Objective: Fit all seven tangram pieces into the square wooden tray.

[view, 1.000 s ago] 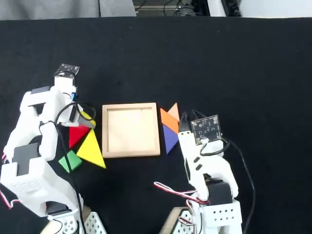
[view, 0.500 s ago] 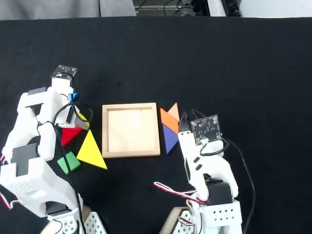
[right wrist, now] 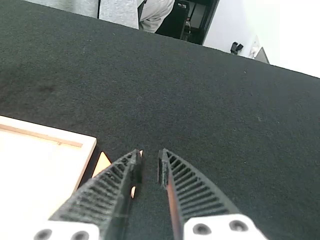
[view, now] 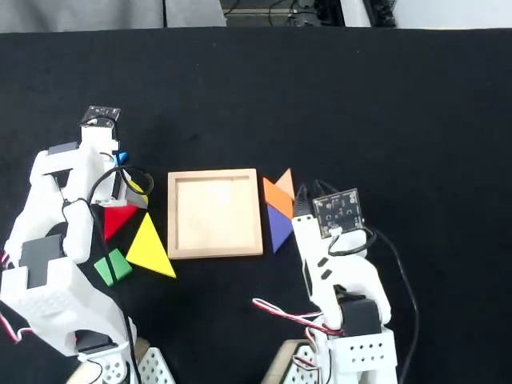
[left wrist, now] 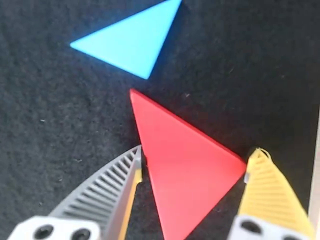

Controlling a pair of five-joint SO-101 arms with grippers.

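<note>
The square wooden tray [view: 214, 240] lies mid-table with nothing in it. Left of it, my left gripper [view: 128, 200] [left wrist: 198, 150] straddles the red triangle [view: 117, 219] [left wrist: 185, 175], which lies flat on the cloth. Its grey finger [left wrist: 115, 190] and yellow finger [left wrist: 267, 192] press against opposite sides of the piece. A light blue triangle [left wrist: 132, 42] lies just beyond it. The yellow triangle [view: 150, 246] and green square [view: 114, 266] sit nearer the left arm's base. Right of the tray are orange pieces [view: 278, 192] and a blue piece [view: 278, 226]. My right gripper [view: 302, 198] [right wrist: 149, 160] hovers beside them, partly open and holding nothing.
The black cloth covers the whole table, with wide free room behind the tray and to the far right. Both arm bases stand at the front edge. The right arm's cables [view: 280, 312] trail near its base.
The left arm shifted slightly away from the tray and the red triangle slid left with it, turning a little. The yellow triangle and green square were nudged. The right arm stayed still.
</note>
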